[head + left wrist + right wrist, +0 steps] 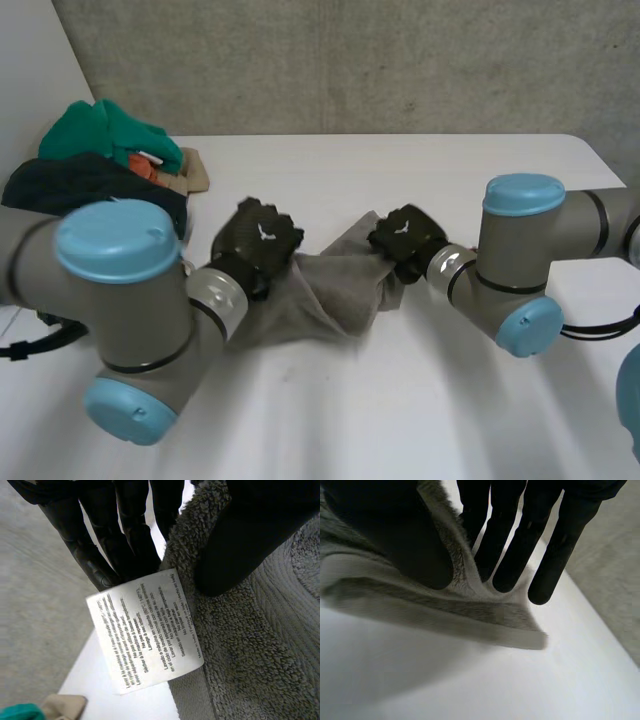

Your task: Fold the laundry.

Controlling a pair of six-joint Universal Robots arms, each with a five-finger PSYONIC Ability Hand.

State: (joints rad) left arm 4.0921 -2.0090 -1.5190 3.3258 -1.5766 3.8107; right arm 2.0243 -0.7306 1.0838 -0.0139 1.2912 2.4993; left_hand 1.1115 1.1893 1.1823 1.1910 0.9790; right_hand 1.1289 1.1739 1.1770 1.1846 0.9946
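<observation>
1. Over the middle of the white surface (420, 400), a grey towel (320, 295) hangs bunched between two robot hands, its middle sagging low. There is bare room to lay it flat, but dragging it across could set creases.
2. Towel: twisted rather than spread. If the hands draw apart unevenly, the fold would likely come out skewed.
3. Pile (100, 165) of green, dark and tan clothes at the far left corner, well apart from the towel. A wide swing of the left arm could knock it.
4. Left hand (258, 240): clamped on the towel's edge, thumb (250, 535) on one face, fingers (100, 555) behind. The hold sits right at the hem, so thick terry may slip free.
5. Right hand (405, 238): pinching the opposite edge near a corner, thumb (395, 535) against fingers (505, 545). Losing this pinch would drop that side onto the surface.
6. Label (145, 630): sticking out from the hem, just beside the left fingers. It could snag in the grasp or end up showing on the outside.
</observation>
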